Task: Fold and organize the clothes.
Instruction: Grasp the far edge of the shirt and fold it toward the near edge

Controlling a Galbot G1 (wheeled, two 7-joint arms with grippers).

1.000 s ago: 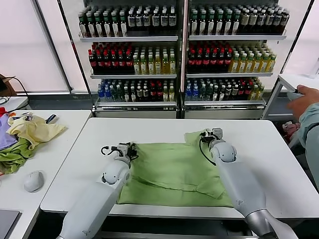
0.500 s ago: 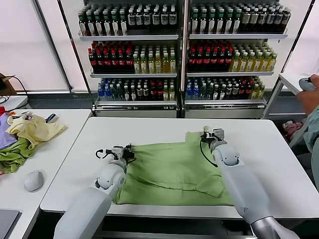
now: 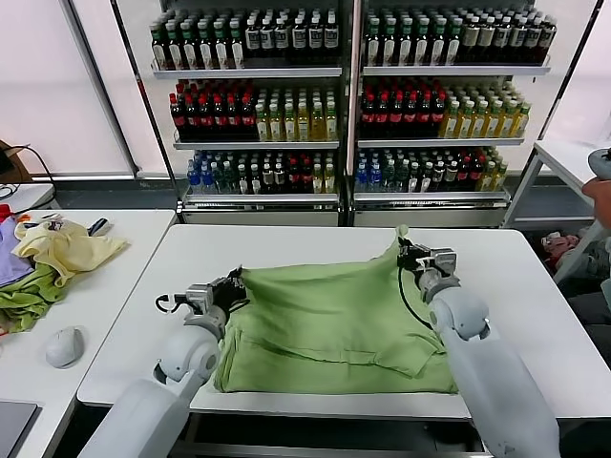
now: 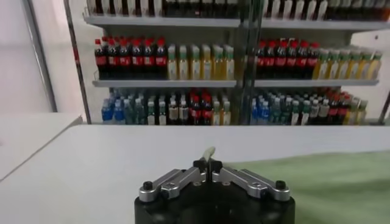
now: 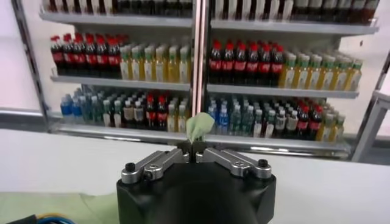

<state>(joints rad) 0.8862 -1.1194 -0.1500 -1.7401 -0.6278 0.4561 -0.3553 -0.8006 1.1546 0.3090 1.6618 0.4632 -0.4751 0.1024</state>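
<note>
**Far edge of the shirt lifted at both corners**

The sage-green shirt point(image 3: 334, 329) is spread on the white table point(image 3: 286, 243), its near edge lying flat close to the table's front edge while its far edge is held up off the tabletop, stretched between two pinch points. The shirt's long axis runs side to side, from one gripper to the other.

The left gripper point(image 3: 227, 286) is closed on the far left corner of the shirt; in the left wrist view a sliver of green fabric is seen pinched between its closed fingers point(image 4: 210, 164). The right gripper point(image 3: 409, 256) is closed on the far right corner; in the right wrist view a small tuft of cloth is seen standing above its closed fingertips point(image 5: 196, 149). From both grippers the body of the shirt hangs back toward the robot, so a fold would likely be made by carrying the held edge toward the shirt's near edge. Neither arm is the nearer: each holds its own corner.

Compared with a second ago, the far edge has been raised and pulled taut, the left gripper has been drawn outward from the shirt's middle, and the right gripper has been shifted slightly to the right.

Beyond the table, drink shelves point(image 3: 344, 95) are seen.
</note>
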